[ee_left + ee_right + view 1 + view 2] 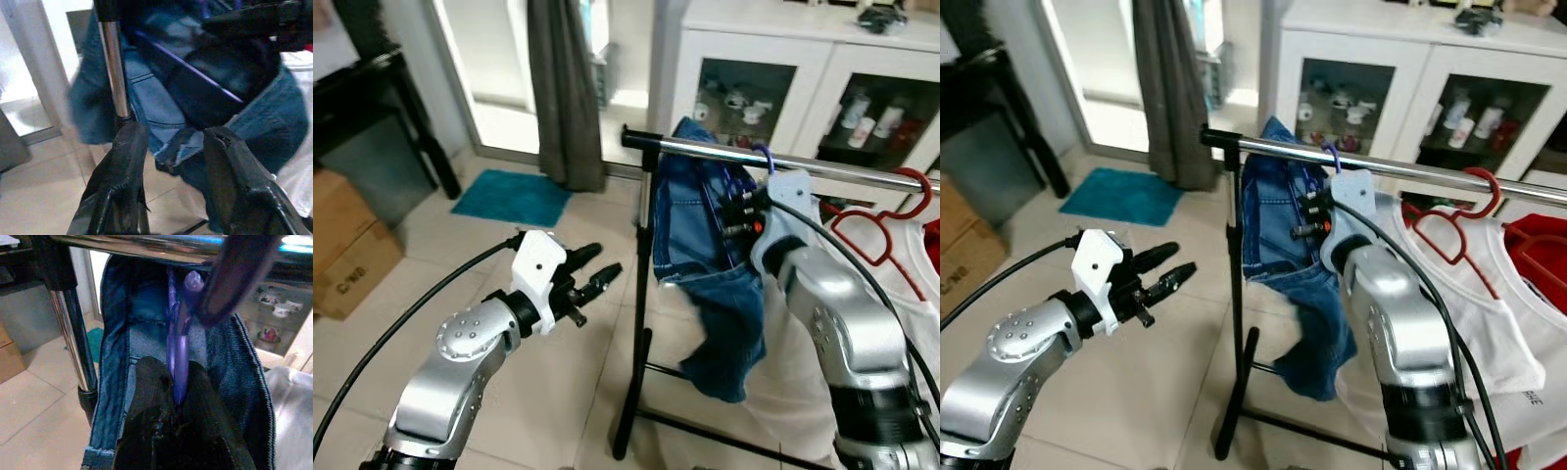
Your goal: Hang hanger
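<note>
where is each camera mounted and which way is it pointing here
Left eye view: on the head, looking forward and down at the rail; both silver arms show.
Right eye view: same head camera, the same scene.
Left wrist view: along the open left gripper toward the denim jeans and rack post.
Right wrist view: along the right gripper, shut on the purple hanger.
Shared: both wrist views see the jeans and post.

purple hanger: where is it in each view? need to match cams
Left eye: purple hanger, hook over the rail, upper right of centre.
Right eye, at the rail, centre.
Left wrist: purple bar across the jeans.
Right wrist, centre, in the right pincer.
Shared landmark: chrome rail.
</note>
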{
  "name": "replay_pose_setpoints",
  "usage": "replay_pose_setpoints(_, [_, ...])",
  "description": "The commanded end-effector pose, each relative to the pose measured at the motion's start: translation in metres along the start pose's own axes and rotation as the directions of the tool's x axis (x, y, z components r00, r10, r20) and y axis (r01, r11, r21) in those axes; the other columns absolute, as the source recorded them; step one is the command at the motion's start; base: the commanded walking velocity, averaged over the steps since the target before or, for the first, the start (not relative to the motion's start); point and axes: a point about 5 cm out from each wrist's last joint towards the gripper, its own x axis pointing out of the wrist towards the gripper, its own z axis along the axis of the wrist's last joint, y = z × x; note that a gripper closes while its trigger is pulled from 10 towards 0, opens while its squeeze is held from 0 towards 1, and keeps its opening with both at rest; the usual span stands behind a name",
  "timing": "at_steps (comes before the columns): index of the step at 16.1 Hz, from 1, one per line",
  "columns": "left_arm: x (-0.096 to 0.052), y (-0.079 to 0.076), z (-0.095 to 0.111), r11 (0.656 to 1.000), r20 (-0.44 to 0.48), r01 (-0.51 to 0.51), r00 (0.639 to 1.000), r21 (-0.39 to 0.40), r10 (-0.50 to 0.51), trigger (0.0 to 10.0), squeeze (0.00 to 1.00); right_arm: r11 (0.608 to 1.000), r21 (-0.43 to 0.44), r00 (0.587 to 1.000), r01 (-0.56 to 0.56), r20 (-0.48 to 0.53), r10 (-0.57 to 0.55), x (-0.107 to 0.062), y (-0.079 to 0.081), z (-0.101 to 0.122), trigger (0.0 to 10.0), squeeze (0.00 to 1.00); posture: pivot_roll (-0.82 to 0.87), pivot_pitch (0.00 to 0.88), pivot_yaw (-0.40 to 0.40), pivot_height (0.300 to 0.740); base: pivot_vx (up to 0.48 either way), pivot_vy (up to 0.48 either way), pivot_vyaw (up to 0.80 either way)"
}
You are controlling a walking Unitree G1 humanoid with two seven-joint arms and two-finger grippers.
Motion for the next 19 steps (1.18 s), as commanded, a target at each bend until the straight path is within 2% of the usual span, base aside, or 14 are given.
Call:
replay_pose_setpoints(1, [0.002, -0.002, 0.006, 0.999, -0.006, 0.049, 0.999, 0.023, -0.049, 10.0, 0.0, 1.0, 0.013, 0.999, -0.012, 0.039, 0.011, 0.007, 0.0, 0.011, 10.0, 0.0, -0.08, 0.036, 0.023, 0.74, 0.0, 0.0, 0.0])
replay_pose_setpoints(4, [-0.003, -0.006, 0.006, 0.992, -0.034, 0.127, 0.991, 0.015, -0.126, 10.0, 0.0, 0.999, 0.041, 1.0, -0.009, 0.001, 0.009, 0.035, -0.001, 0.016, 10.0, 0.0, -0.07, 0.036, 0.024, 0.74, 0.0, 0.0, 0.0])
replay_pose_setpoints(8, [-0.006, -0.014, 0.014, 0.975, -0.019, 0.221, 0.975, -0.003, -0.221, 10.0, 0.0, 0.999, 0.053, 0.999, -0.006, -0.037, 0.008, 0.049, 0.001, 0.017, 10.0, 0.0, -0.06, 0.037, 0.018, 0.74, 0.0, 0.0, 0.0])
replay_pose_setpoints(13, [-0.005, -0.016, 0.023, 0.969, 0.014, 0.247, 0.969, -0.006, -0.247, 10.0, 0.0, 0.998, 0.052, 0.99, -0.019, -0.139, 0.027, 0.052, 0.002, 0.001, 10.0, 0.0, -0.07, 0.038, 0.026, 0.74, 0.0, 0.0, 0.0])
replay_pose_setpoints(16, [-0.003, -0.009, 0.032, 0.976, 0.069, 0.217, 0.974, 0.005, -0.217, 10.0, 0.0, 0.999, 0.047, 0.987, -0.023, -0.16, 0.031, 0.052, 0.002, -0.003, 10.0, 0.0, -0.07, 0.038, 0.026, 0.74, 0.0, 0.0, 0.0])
replay_pose_setpoints(19, [-0.003, -0.01, 0.034, 0.975, 0.075, 0.224, 0.972, 0.001, -0.223, 10.0, 0.0, 0.998, 0.047, 0.986, -0.03, -0.16, 0.037, 0.051, 0.004, -0.004, 10.0, 0.0, -0.06, 0.037, 0.028, 0.74, 0.0, 0.0, 0.0])
